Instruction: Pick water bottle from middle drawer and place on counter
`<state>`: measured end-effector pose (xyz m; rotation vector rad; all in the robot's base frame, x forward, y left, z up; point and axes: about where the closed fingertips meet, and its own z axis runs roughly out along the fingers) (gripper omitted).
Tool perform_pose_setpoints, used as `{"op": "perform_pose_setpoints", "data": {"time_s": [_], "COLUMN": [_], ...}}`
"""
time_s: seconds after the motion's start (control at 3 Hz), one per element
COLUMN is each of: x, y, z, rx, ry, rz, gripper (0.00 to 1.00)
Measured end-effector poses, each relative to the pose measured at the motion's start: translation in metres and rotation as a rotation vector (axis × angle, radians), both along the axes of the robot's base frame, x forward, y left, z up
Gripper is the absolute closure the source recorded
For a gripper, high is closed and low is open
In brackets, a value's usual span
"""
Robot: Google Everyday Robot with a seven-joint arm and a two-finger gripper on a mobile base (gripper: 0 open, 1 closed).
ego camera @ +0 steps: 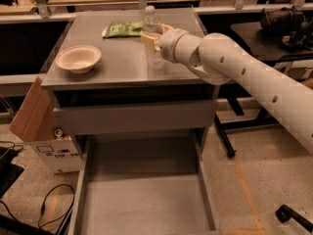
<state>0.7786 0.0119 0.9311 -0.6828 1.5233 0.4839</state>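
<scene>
The water bottle (pixel 151 19) is upright over the front half of the counter (pixel 117 72), just right of the middle, clear with a white cap. My gripper (pixel 154 36) reaches in from the right and is shut on the water bottle at mid height. The bottle's base is at or just above the counter top; I cannot tell whether it touches. The middle drawer (pixel 146 199) is pulled out below, a wide grey tray with nothing in it.
A white bowl (pixel 78 58) sits on the counter's left side. A green snack bag (pixel 121 29) lies at the back, just left of the bottle. A cardboard box (pixel 29 116) leans left of the cabinet. A dark side table (pixel 274 33) stands right. Cables (pixel 49 204) lie on the floor.
</scene>
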Motion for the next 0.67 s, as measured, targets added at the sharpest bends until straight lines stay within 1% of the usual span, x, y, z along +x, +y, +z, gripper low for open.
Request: {"op": "perform_pose_setpoints", "data": {"time_s": [0.33, 0.67], "x": [0.0000, -0.0004], "y": [0.0000, 0.0037], "z": [0.0012, 0.0010], "rx": [0.000, 0.001], "ry": [0.000, 0.000], "rz": [0.000, 0.005], "gripper": [0.82, 0.51]}}
